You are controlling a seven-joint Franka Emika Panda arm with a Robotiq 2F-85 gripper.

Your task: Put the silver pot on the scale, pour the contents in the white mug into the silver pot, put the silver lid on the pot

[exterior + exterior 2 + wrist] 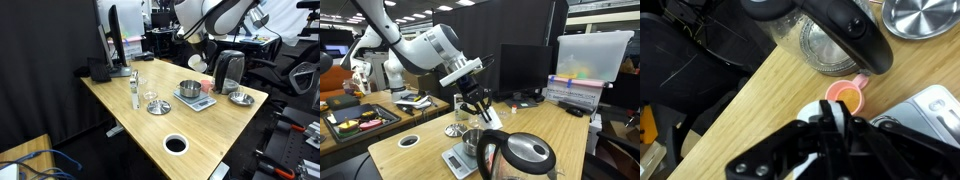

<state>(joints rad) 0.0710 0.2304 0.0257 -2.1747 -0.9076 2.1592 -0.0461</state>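
Observation:
The silver pot (189,90) stands on the pale scale (200,103) in both exterior views. My gripper (194,52) is shut on the white mug (197,64) and holds it tilted in the air just above and beside the pot. In the wrist view the fingers (830,115) clamp the mug's wall (812,108), and a corner of the scale (938,104) shows at right. The silver dish (241,97) lies on the table beside the kettle, and also shows at the wrist view's top (925,17).
A steel-and-black kettle (230,70) stands behind the scale. A small pink cup (847,95) sits between the kettle and the scale. A shallow dish (158,106) and a bottle lie on the table, which has a white-rimmed cable hole in its top.

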